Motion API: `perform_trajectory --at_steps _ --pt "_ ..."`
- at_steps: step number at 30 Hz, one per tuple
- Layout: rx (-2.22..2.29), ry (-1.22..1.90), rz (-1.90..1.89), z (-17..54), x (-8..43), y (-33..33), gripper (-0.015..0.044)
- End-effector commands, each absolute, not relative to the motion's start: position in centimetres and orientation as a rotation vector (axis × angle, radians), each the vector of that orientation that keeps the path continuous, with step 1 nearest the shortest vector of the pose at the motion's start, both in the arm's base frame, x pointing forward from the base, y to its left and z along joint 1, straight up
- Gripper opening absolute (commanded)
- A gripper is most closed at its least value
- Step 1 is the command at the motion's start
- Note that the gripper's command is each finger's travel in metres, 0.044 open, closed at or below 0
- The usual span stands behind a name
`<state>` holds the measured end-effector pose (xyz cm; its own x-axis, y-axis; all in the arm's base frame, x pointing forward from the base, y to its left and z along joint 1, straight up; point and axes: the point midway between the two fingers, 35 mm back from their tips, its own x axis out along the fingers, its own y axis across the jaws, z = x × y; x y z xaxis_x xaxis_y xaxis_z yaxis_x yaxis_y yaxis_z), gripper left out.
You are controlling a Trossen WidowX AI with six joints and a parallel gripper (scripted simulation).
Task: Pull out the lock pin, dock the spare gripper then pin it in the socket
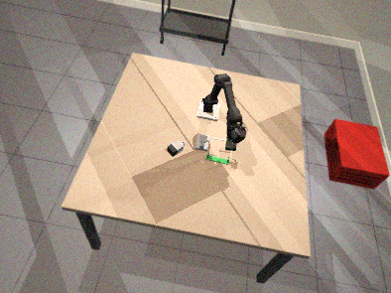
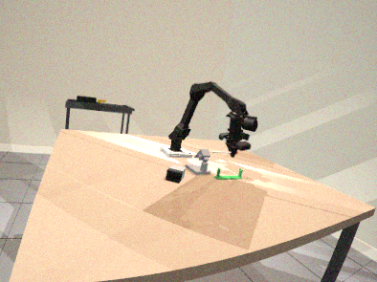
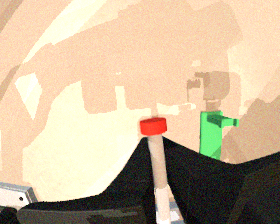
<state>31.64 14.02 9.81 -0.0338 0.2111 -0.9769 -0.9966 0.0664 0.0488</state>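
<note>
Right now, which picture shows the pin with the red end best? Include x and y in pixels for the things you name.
The wrist view: the pin's red head (image 3: 153,126) and pale shaft (image 3: 158,160) fill its middle, large and close. The top and exterior views show only a thin pale line beside the pincer (image 1: 230,148) (image 2: 232,155).

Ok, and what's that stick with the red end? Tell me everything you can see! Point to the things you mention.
The pin (image 3: 157,160) is a straight, pale, round rod with a wider, short red cap on one end. It looks smooth, maybe plastic. The gripper's black fingers are shut on it, cap poking out past them. Its other end runs out of the wrist picture.
</note>
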Motion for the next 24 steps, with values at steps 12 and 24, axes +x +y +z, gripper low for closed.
perform_trajectory --at_steps 12,24 --pt "-0.978 1.125 1.284 10.7 31.4 13.9 0.0000" --pt "-0.961 1.131 1.261 11.4 34.5 15.0 0.0000"
